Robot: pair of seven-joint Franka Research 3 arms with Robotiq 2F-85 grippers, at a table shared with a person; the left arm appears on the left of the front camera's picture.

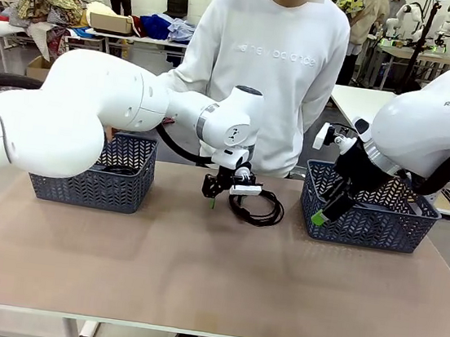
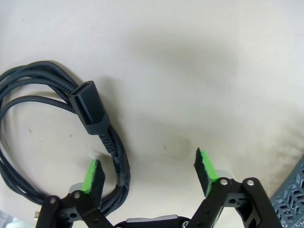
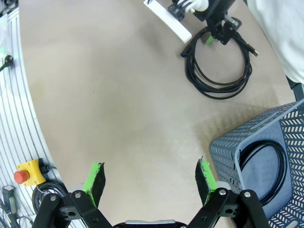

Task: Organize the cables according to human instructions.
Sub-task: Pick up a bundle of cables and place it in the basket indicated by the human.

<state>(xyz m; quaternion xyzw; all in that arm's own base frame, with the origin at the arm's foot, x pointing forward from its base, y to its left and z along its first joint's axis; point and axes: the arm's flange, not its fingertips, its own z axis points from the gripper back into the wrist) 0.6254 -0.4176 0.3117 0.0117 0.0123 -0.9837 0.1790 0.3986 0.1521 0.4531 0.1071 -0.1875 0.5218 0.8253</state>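
Coiled cable (image 2: 57, 118) cut off at left wrist view's edge.

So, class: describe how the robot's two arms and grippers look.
Both arms are glossy white with rounded joints and thick black hoses. The left gripper and right gripper are black two-finger linkages with green pads. Grey lettering marks the right arm.

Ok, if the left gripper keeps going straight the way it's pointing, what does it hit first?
Probably the coiled cable on the table. The left gripper points down with open jaws, and strands already lie beside its left pad. Between the pads there's mostly bare tabletop.
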